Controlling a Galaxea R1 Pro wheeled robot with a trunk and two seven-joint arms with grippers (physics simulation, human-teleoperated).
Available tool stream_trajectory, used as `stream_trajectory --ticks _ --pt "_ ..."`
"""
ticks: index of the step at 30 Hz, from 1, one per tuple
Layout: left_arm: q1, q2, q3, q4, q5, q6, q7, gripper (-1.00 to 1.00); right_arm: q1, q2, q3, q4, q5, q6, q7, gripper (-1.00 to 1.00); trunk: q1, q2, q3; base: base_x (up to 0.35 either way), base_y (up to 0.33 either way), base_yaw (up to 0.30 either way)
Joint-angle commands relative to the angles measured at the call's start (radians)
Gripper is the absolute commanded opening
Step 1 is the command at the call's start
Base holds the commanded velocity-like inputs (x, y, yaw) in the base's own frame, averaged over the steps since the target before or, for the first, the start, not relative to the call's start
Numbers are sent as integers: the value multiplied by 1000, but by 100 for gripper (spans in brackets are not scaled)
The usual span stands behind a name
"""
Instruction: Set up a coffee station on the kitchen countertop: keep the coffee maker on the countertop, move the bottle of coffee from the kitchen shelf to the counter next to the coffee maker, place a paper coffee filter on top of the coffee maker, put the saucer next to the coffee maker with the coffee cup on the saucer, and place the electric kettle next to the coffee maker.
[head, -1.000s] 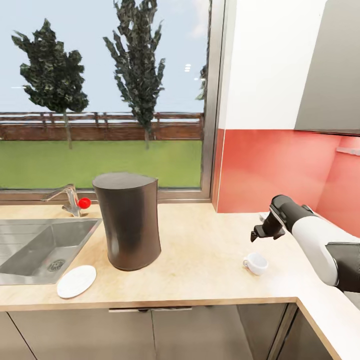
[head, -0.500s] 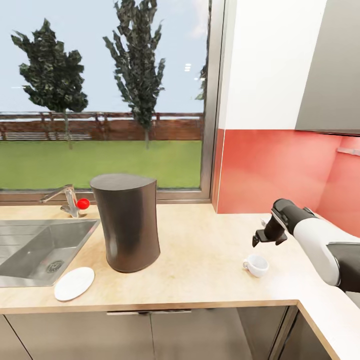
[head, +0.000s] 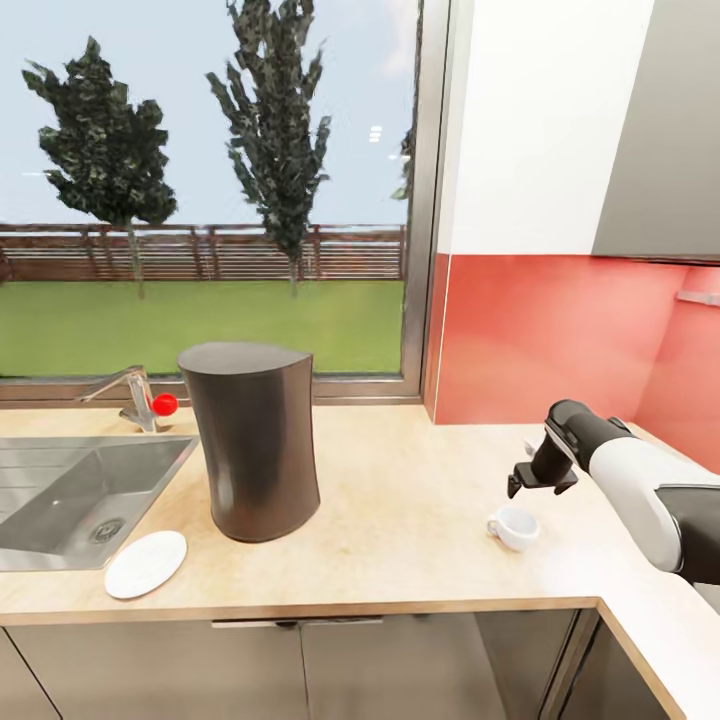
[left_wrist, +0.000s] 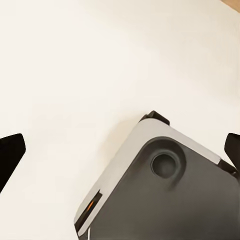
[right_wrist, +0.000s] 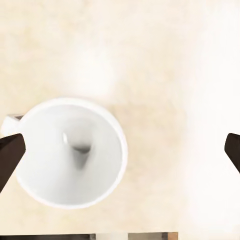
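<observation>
The dark, tall coffee maker (head: 255, 440) stands on the countertop (head: 400, 520) beside the sink. A white saucer (head: 146, 563) lies near the counter's front edge, left of the coffee maker. The white coffee cup (head: 514, 527) sits upright and empty on the counter to the right. My right gripper (head: 540, 480) hangs open just above the cup, pointing down. In the right wrist view the cup (right_wrist: 70, 152) lies below the right gripper (right_wrist: 120, 155), nearer one fingertip (right_wrist: 10, 155). My left gripper (left_wrist: 120, 155) is open over the robot's own base (left_wrist: 165, 195). Coffee bottle, filter and kettle are out of view.
A steel sink (head: 70, 490) with a faucet (head: 130, 395) and red knob (head: 165, 404) is at the left. A window runs behind the counter. A red backsplash (head: 540, 340) and a grey wall cabinet (head: 665, 140) close the right corner, where the counter turns.
My right gripper has come down a little toward the coffee cup. The whole picture has shifted slightly, so the camera moved; cup, saucer and coffee maker stay put.
</observation>
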Motion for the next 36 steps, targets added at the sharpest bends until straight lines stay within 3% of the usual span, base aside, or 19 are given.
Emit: stream_trajectory --ticks 1,6,36 --pt "-1 0 8 1 1 -3 -7 100 -1 -1 8 -1 4 2 9 100 4 -8 -5 0 0 0" --pt "-1 -1 7 1 1 -3 -7 100 -1 -6 9 -1 5 2 7 100 23 -43 -20 0 0 0" --pt "-1 -9 6 1 -1 -5 -5 100 -1 -19 10 22 6 2 5 100 23 -43 -20 -26 -6 0"
